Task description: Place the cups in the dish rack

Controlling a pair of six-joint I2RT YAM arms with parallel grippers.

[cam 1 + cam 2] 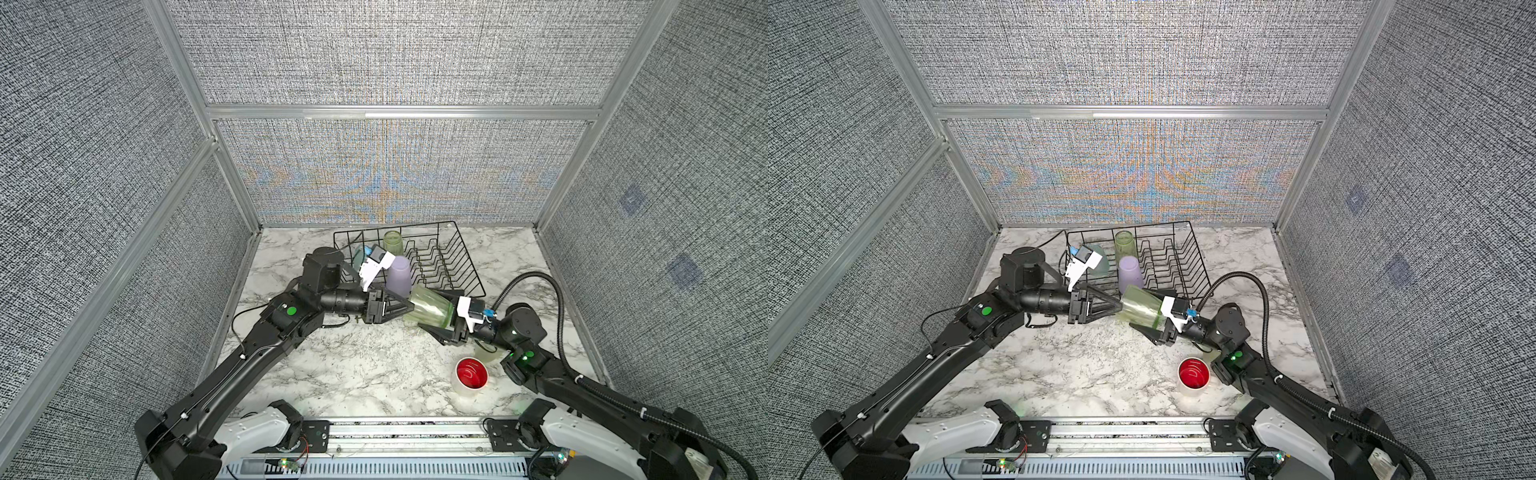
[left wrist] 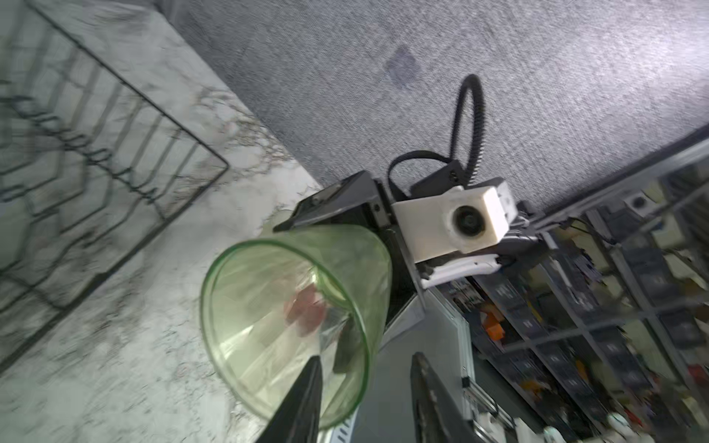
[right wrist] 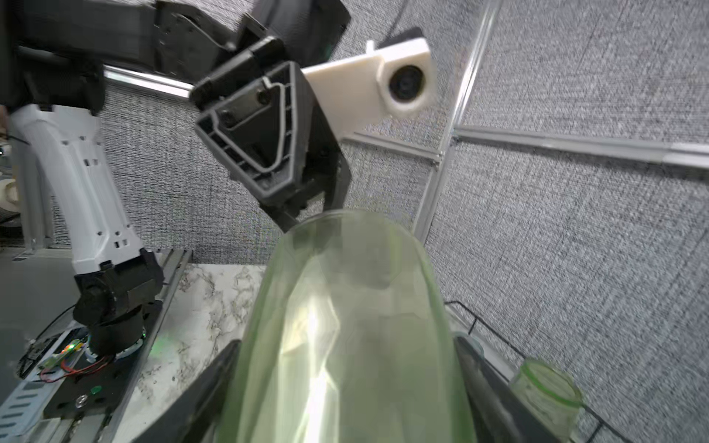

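Right jaws pinch the short green cup [image 1: 430,311] sideways over the counter [image 1: 365,365], by the rack's [image 1: 469,257] near edge; left jaws stand spread, straddling its rim.

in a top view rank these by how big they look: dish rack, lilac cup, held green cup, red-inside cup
1. dish rack
2. held green cup
3. red-inside cup
4. lilac cup
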